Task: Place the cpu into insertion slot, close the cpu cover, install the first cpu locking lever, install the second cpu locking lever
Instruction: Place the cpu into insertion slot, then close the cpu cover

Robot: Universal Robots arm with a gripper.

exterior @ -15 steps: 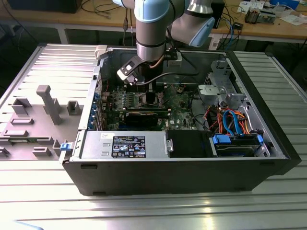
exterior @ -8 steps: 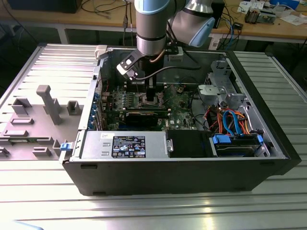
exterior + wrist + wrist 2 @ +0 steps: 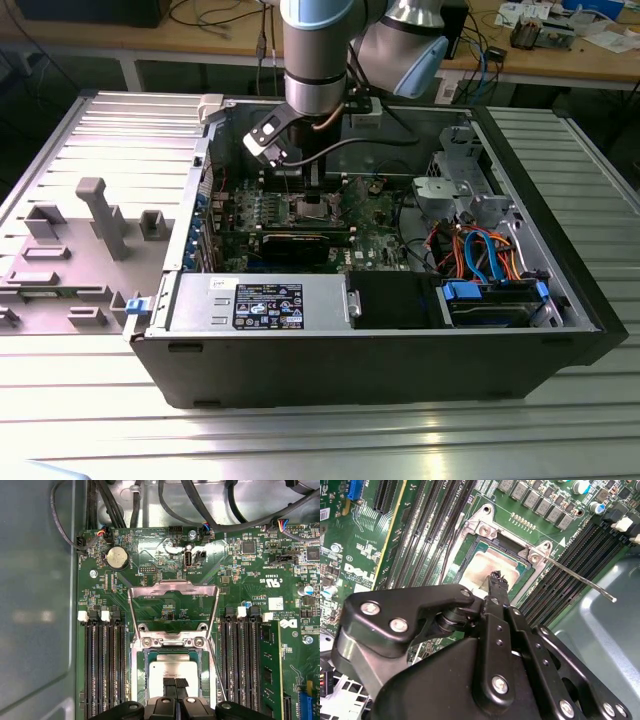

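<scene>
While the cpu cover stands open, the cpu lies in the insertion slot, beneath the gripper.
Gripper fingers are pressed together with nothing between them. The tips are over the middle of the cpu's silver top; contact cannot be confirmed. The cover is swung back on its hinge, with the green motherboard visible through its window. One thin locking lever juts free beside the slot, across the memory slots. In the exterior view the arm stands over the open computer case.
</scene>
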